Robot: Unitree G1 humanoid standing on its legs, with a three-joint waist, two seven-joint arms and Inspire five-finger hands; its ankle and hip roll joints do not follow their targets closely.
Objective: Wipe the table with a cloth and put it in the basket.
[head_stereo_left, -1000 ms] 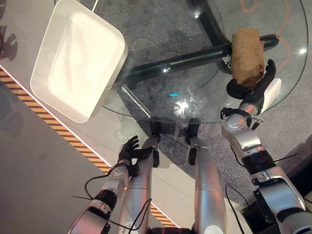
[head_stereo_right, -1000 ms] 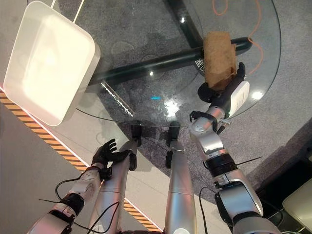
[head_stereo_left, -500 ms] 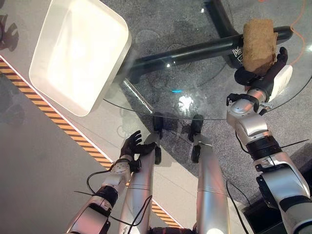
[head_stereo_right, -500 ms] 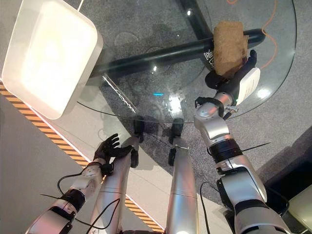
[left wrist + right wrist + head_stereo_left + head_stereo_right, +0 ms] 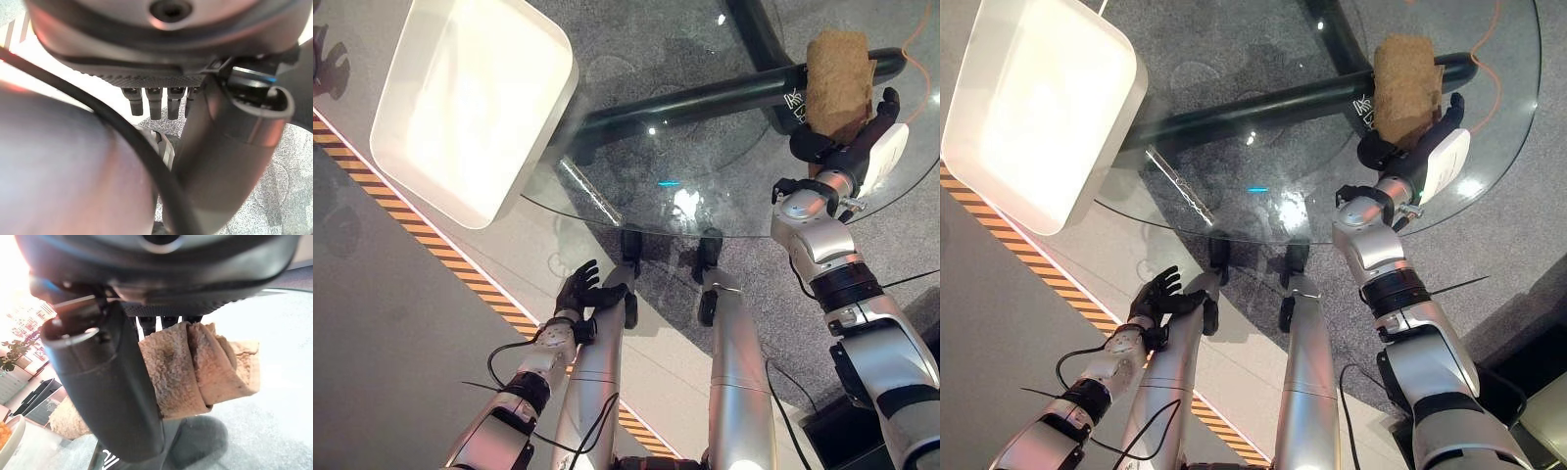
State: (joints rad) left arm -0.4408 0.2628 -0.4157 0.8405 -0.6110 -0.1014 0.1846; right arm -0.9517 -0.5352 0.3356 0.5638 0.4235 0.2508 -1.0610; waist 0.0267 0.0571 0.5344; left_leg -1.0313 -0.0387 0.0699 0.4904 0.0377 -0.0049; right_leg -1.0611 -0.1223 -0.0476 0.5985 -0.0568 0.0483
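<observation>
The left hand [image 5: 579,294] hangs low, near the round glass table's [image 5: 607,211] edge, fingers loose and apart. Over the table the right hand [image 5: 1408,155] is open around the brown cloth [image 5: 1406,77], perhaps touching the glass. The white basket [image 5: 470,108] sits well apart, across the table.

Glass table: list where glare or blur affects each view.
Eye views: lamp glare spots on the glass table; the white basket is washed out. Right wrist view: bright blow-out beside the right hand, the cloth sharp. Left wrist view: the left hand blurred.
</observation>
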